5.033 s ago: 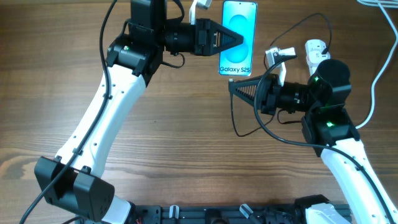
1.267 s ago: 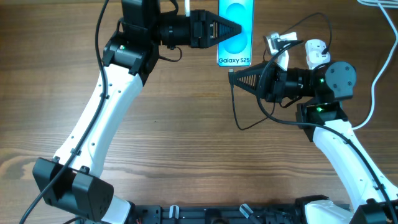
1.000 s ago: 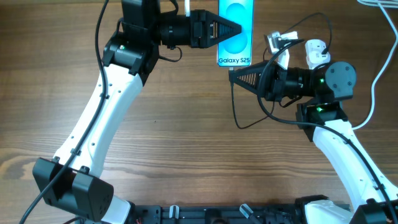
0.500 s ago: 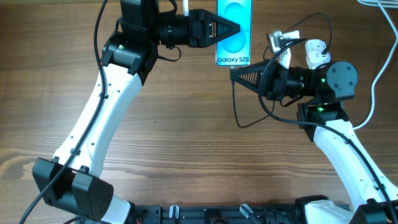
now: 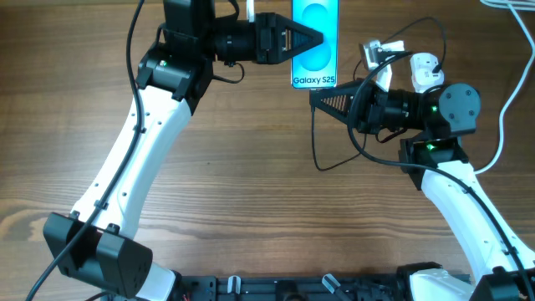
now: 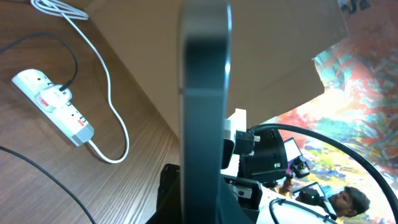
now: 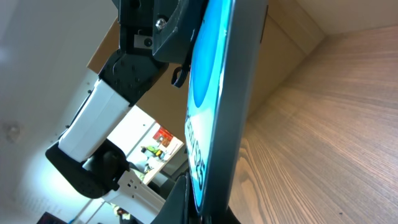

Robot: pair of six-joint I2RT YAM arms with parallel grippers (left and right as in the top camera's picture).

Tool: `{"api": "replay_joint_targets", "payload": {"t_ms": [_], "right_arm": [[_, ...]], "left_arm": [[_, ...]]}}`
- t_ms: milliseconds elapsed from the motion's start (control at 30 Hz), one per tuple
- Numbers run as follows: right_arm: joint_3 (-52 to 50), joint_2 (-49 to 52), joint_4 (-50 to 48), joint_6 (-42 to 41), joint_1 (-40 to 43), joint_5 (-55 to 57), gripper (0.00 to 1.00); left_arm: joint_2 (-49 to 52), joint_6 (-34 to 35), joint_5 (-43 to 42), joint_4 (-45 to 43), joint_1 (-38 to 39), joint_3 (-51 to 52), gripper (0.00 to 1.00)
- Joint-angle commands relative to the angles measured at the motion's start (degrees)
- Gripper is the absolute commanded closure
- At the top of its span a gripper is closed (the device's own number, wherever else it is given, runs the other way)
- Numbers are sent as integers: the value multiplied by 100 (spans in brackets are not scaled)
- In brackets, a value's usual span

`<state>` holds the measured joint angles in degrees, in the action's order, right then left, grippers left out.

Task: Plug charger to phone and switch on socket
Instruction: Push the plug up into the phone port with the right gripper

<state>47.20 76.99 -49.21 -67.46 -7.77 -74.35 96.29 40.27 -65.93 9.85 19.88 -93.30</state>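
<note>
Steadying the phone [image 5: 316, 63] at 12 o'clock in your clamped left tool [image 5: 321, 40], line up the charger [image 5: 315, 140], pinched in your right tool [image 5: 314, 95], squarely with its 6 o'clock edge.

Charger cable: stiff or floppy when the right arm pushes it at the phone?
Likely floppy: the charger trails in a slack loop from the right gripper. It probably buckles unless gripped near the tip. Looks thin, so likely light.

The table [image 5: 251, 176] is matt, grained wood. The phone [image 5: 318, 67] has a glossy screen. The socket [image 6: 53, 106] is smooth white plastic, the charger [image 5: 314, 134] matt black.
</note>
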Motion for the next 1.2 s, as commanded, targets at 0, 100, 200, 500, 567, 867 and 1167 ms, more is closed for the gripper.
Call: {"api": "replay_joint_targets", "payload": {"t_ms": [0, 100, 200, 500, 567, 867, 1167], "right_arm": [[74, 7, -120, 90, 35, 754, 96], [79, 7, -142, 140, 94, 785, 96], [118, 4, -358, 74, 101, 868, 96], [348, 7, -417, -20, 101, 1010, 96], [387, 7, -409, -26, 101, 1032, 96], [398, 7, -417, -50, 101, 1176, 96], [549, 7, -417, 291, 350, 590, 96]], "left_arm": [[-138, -448, -435, 271, 243, -57, 96], [-138, -850, -568, 745, 243, -57, 96], [-138, -1010, -651, 979, 295, -57, 96], [-138, -1349, -645, 1615, 693, -57, 96], [-138, -1460, -621, 1722, 745, -57, 96], [-138, -1550, -389, 1899, 1001, -57, 96], [-138, -1930, -715, 2776, 992, -57, 96]]}}
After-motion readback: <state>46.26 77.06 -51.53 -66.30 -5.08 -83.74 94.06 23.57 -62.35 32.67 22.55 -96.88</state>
